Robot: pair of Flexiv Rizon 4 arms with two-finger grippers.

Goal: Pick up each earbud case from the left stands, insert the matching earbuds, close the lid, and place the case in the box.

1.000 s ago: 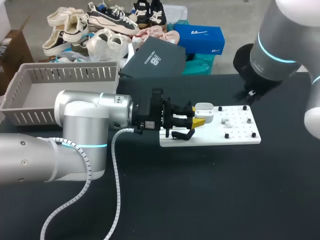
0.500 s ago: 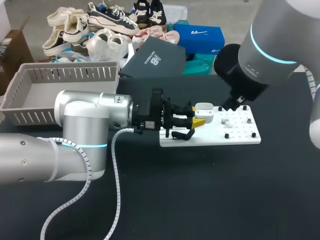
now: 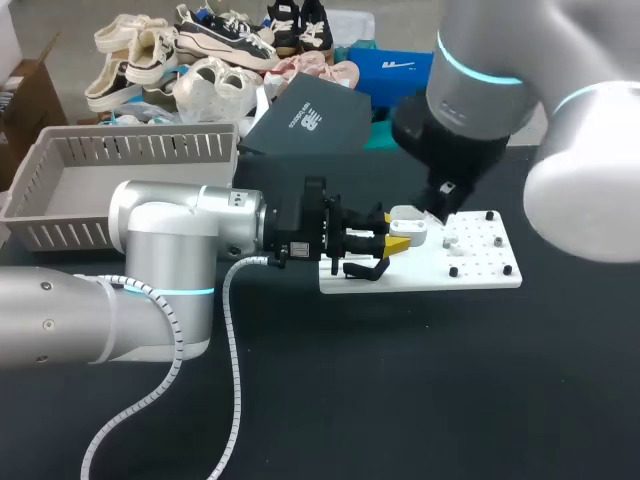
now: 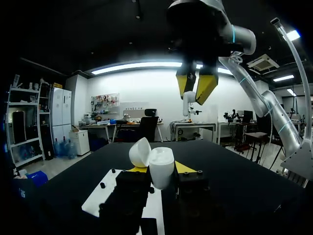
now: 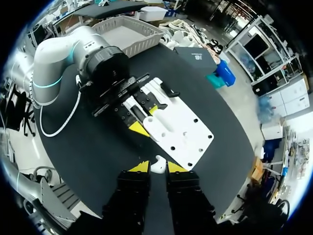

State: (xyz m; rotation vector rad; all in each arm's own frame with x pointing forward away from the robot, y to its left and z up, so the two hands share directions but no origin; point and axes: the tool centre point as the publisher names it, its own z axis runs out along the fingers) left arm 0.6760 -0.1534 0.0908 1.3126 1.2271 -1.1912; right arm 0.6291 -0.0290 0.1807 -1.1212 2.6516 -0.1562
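The right gripper (image 5: 158,168) has its two yellow tips drawn narrow on one small white earbud (image 5: 158,163), which sits between them and seems to touch both. From the left wrist view it hangs above and just ahead of the one earbud case (image 4: 162,167). The left gripper (image 4: 161,169) clamps that white case from both sides with its lid (image 4: 140,152) tipped open, low over the left end of the one white board (image 3: 482,262). Several black pegs (image 3: 497,241) dot the board; I count about five in the head view. Small white lumps among them are too small to tell. The right arm's hand covers part of the middle of the board's far edge. One grey basket (image 3: 130,150) stands well apart at the far left of the black table (image 3: 420,400), and a white coiled cable (image 3: 232,330) trails from the left arm
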